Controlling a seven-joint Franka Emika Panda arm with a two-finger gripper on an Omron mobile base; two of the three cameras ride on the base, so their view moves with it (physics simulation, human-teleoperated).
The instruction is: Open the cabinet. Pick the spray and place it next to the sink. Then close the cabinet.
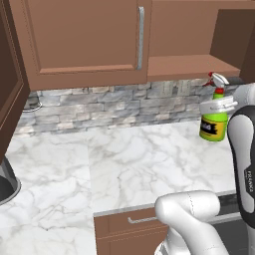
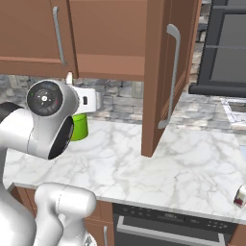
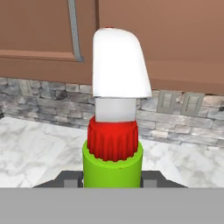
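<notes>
My gripper (image 1: 219, 105) is shut on the spray (image 1: 215, 115), a green bottle with a yellow-and-black label and a white trigger nozzle, held upright in the air above the marble counter (image 1: 124, 164). In the hand view the spray (image 3: 113, 157) rises between my fingertips (image 3: 66, 178), its red collar and white nozzle pointing up. From the right, my arm covers most of the spray (image 2: 79, 128). The cabinet door (image 2: 163, 72) stands swung open toward me, and its bare shelf (image 1: 187, 65) shows just above the bottle. The sink is out of view.
A closed cabinet door (image 1: 84, 40) with a silver bar handle hangs to the left. A dark round object (image 1: 7, 185) sits at the counter's left edge. A dark appliance (image 2: 223, 48) hangs at far right, a small can (image 2: 240, 196) stands near the counter's right front edge.
</notes>
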